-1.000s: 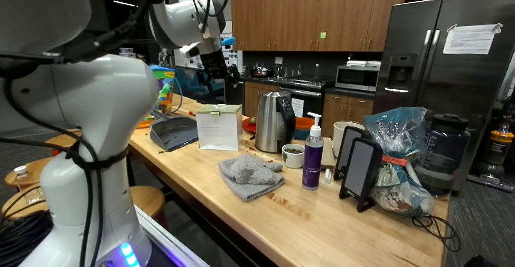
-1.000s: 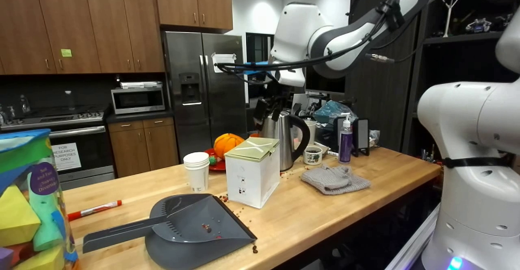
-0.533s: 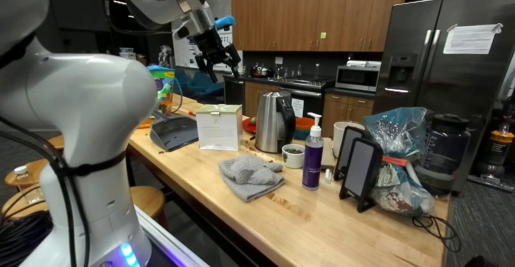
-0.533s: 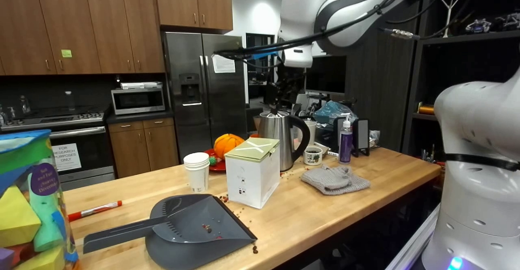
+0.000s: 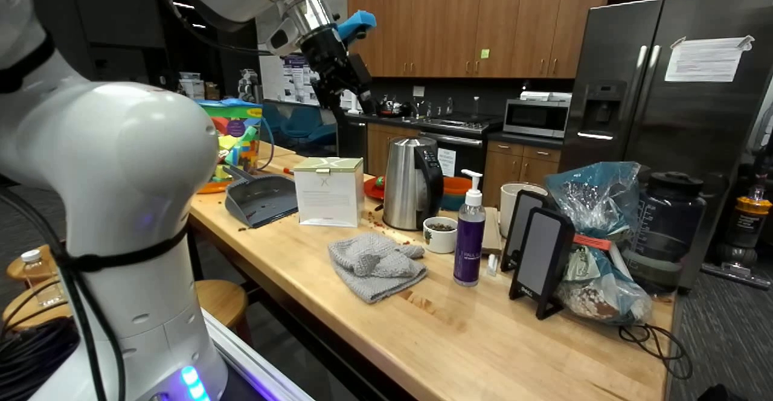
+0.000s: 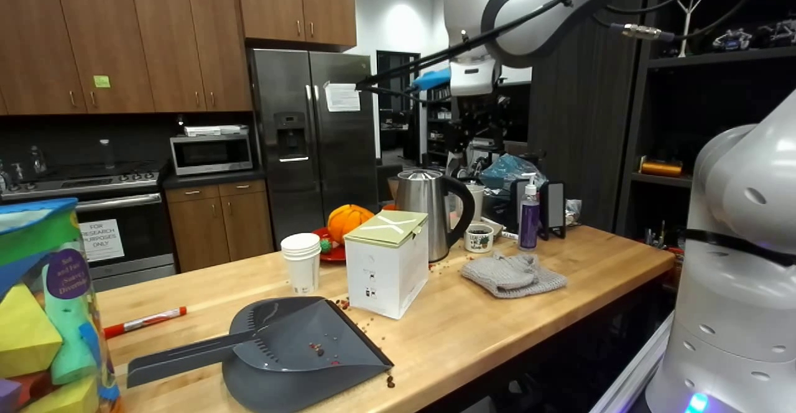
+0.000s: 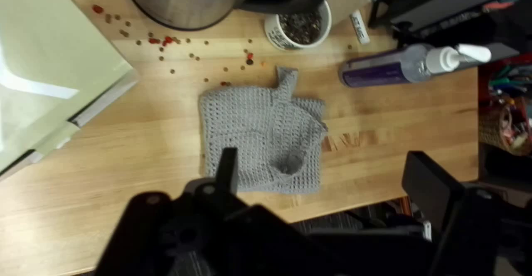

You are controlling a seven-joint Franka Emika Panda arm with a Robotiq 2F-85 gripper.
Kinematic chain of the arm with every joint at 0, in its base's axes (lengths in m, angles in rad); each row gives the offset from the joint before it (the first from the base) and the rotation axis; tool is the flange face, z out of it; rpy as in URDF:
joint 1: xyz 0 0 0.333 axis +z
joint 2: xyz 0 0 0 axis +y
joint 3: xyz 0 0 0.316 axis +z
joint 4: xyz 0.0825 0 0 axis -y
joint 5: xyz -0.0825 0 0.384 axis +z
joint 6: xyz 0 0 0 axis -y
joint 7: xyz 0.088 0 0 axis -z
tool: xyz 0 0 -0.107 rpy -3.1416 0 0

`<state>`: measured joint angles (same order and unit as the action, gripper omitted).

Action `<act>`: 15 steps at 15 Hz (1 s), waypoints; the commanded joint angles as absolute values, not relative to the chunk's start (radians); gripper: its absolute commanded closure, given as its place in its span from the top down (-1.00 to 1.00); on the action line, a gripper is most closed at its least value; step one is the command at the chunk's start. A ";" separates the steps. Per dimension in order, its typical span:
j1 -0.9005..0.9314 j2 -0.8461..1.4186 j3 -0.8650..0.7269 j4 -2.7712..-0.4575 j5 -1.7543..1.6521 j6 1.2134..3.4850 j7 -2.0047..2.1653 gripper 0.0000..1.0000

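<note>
My gripper stands open in the wrist view, its two black fingers wide apart with nothing between them. A folded grey knit towel lies on the wooden counter below, nearest in that view and partly behind the left finger. In an exterior view the gripper hangs in the air, well above a white box with a green lid and a steel kettle. A small white cup of dark bits and a purple pump bottle stand past the towel.
A grey dustpan, stacked paper cups and a red marker are on the counter. Black speakers and a plastic bag stand at the far end. Small crumbs lie near the kettle.
The arm has risen and swung, carrying the gripper up and to the right in both exterior views, clear of the kettle. Its fingers stay apart. Objects on the counter have not moved.
</note>
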<state>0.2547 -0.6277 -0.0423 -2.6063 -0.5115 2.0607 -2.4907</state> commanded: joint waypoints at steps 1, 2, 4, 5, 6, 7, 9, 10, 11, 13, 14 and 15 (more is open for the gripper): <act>0.186 -0.667 0.016 -2.619 -0.472 1.912 -2.400 1.00; 0.187 -0.672 0.022 -2.626 -0.470 1.881 -2.393 1.00; 0.200 -0.643 0.012 -2.613 -0.487 1.905 -2.424 1.00; 0.202 -0.645 0.017 -2.620 -0.487 1.899 -2.424 1.00; 0.204 -0.647 0.021 -2.626 -0.488 1.897 -2.423 1.00; 0.204 -0.648 0.023 -2.629 -0.488 1.897 -2.423 1.00; 0.205 -0.648 0.024 -2.631 -0.488 1.897 -2.423 1.00; 0.205 -0.648 0.024 -2.631 -0.488 1.897 -2.423 1.00; 0.205 -0.648 0.024 -2.631 -0.488 1.897 -2.423 1.00; 0.208 -0.649 -0.003 -2.632 -0.470 1.900 -2.463 1.00; 0.204 -0.658 -0.012 -2.639 -0.473 1.903 -2.475 1.00; 0.199 -0.670 -0.025 -2.647 -0.476 1.905 -2.493 1.00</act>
